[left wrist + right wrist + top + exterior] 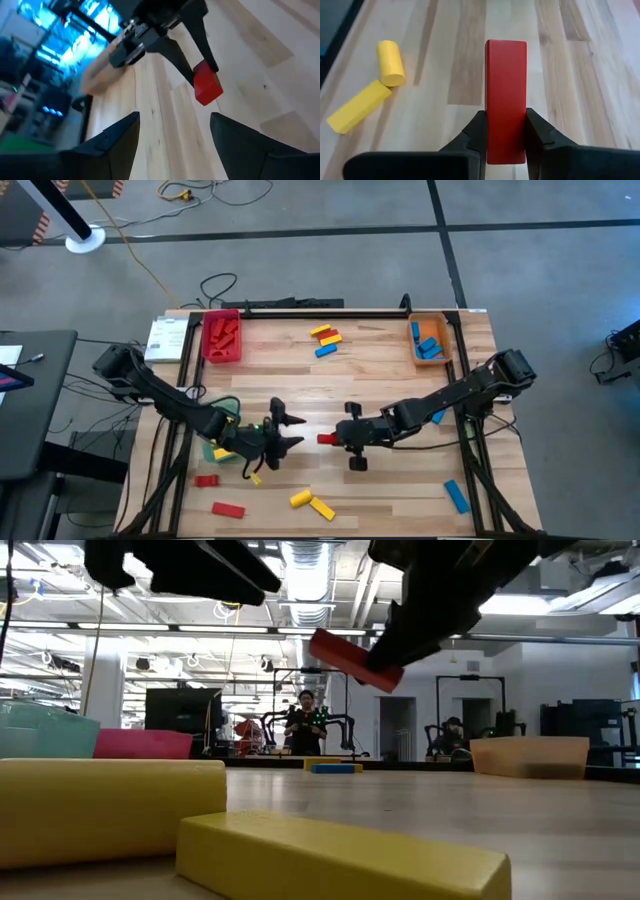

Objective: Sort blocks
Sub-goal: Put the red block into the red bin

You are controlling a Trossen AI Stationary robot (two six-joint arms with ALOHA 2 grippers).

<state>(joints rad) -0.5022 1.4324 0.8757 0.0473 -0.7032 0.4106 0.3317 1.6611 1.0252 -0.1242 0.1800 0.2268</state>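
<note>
Blocks, sorting in progress, mid-table: 1 red block (pixel 506 100) pinched betw. the right gripper (pixel 334 439) fingers, lifted clear of the wooden table (pixel 400 370), long axis pointing fwd from the jaws. Left gripper (pixel 295 431) faces it close by, fingers spread wide, holding nothing. Near front edge: yellow cylinder (pixel 299 499) touching a yellow bar (pixel 322 508); 2 red bars (pixel 218 494) to their left, apart from each other. Blue bar (pixel 456 495) lies near front right. Small mixed cluster (pixel 326 340), yellow/red/blue, sits at back centre. Red tray (pixel 222 337), back left, w/ red pieces inside; orange tray (pixel 430 339), back right, w/ blue pieces. Green tray (pixel 214 442) partly hidden under left arm, contents can't tell. Person (pixel 304 726) stands far off in room behind
</note>
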